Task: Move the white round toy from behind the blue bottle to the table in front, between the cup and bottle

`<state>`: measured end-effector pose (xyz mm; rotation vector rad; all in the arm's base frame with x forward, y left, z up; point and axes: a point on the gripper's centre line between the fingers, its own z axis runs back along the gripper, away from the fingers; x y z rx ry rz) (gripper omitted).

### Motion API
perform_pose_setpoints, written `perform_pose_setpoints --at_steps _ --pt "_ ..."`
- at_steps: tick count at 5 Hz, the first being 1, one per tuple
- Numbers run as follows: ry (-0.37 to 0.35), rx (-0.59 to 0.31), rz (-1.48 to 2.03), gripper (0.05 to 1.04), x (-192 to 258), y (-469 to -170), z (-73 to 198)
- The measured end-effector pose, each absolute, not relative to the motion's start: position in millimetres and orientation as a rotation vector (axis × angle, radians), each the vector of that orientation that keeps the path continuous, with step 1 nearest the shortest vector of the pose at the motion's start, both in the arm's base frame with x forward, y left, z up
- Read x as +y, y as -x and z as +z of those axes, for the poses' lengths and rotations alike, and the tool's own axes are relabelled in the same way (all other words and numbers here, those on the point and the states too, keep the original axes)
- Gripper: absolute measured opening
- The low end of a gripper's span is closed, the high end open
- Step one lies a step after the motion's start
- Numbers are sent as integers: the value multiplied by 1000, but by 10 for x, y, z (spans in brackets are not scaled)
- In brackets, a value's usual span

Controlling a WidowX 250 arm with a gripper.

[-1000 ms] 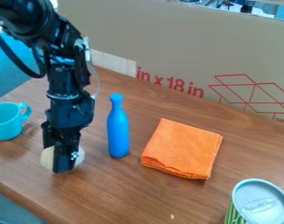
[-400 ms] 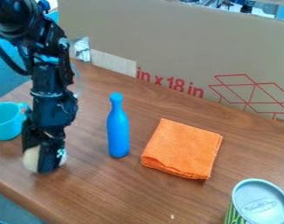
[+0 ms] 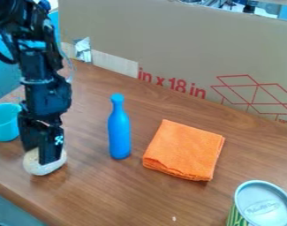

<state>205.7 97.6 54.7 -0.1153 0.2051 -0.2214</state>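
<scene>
At the left of the table, the black gripper [image 3: 41, 155] hangs downward and is open, its fingers over a rounded off-white object [image 3: 46, 168]. That object rests on the tabletop, its upper part partly hidden by the fingers. Just left of the gripper is a light-blue cup [image 3: 5, 123], its right side covered by the arm. A blue bottle-shaped object [image 3: 118, 132] stands upright to the gripper's right. Farther right lies a folded orange cloth [image 3: 183, 150].
A can with a silvery lid [image 3: 263, 205] stands at the lower right corner. Behind the brown wooden table [image 3: 127, 194] rises a large cardboard panel [image 3: 186, 48] with red print. The table's front edge runs along the lower left.
The gripper has moved left together with the off-white object, then risen slightly relative to it, so more of the object shows below the fingers. The bottle, cloth and can have stayed put.
</scene>
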Motion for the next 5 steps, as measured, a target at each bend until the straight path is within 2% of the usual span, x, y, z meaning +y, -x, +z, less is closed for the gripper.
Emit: perform_pose_setpoints --at_steps 1,2,3,5 --pt "52 105 -220 1002 1034 -2102 885" --pt "-68 29 -194 1002 1167 -2153 1213" --pt "-193 -5 -89 1002 1447 -2321 1465" --pt "-129 85 41 1001 1901 -2537 1242"
